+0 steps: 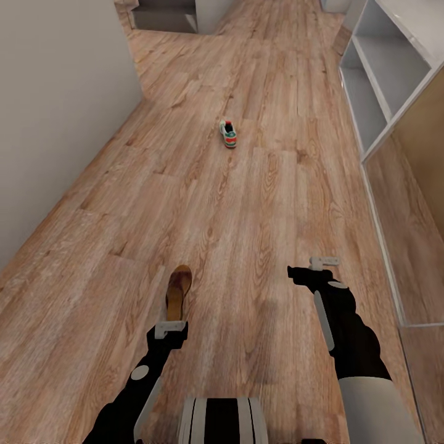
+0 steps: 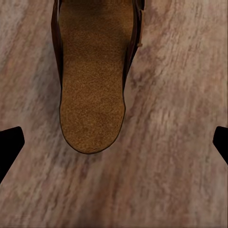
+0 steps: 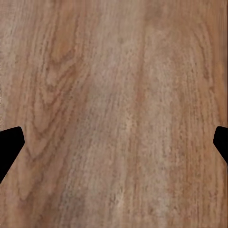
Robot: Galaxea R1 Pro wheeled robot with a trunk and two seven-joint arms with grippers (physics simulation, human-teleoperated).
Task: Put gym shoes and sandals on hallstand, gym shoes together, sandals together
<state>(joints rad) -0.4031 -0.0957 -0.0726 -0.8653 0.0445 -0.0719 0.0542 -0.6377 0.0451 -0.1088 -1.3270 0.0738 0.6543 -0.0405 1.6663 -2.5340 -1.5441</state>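
Just beyond left end effector (image 1: 171, 330), sandal (image 1: 178, 291).

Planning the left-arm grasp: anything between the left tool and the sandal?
Nothing visible. The left tool sits open just short of the sandal, whose heel end lies between the tips on bare floor. The gym shoe lies far ahead.

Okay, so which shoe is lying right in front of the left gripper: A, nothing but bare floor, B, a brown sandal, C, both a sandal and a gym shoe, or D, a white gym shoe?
B: a brown sandal lies on the corridor floor just ahead of the open left gripper, its tan footbed facing that wrist camera, while the one gym shoe in view lies much farther down the corridor.
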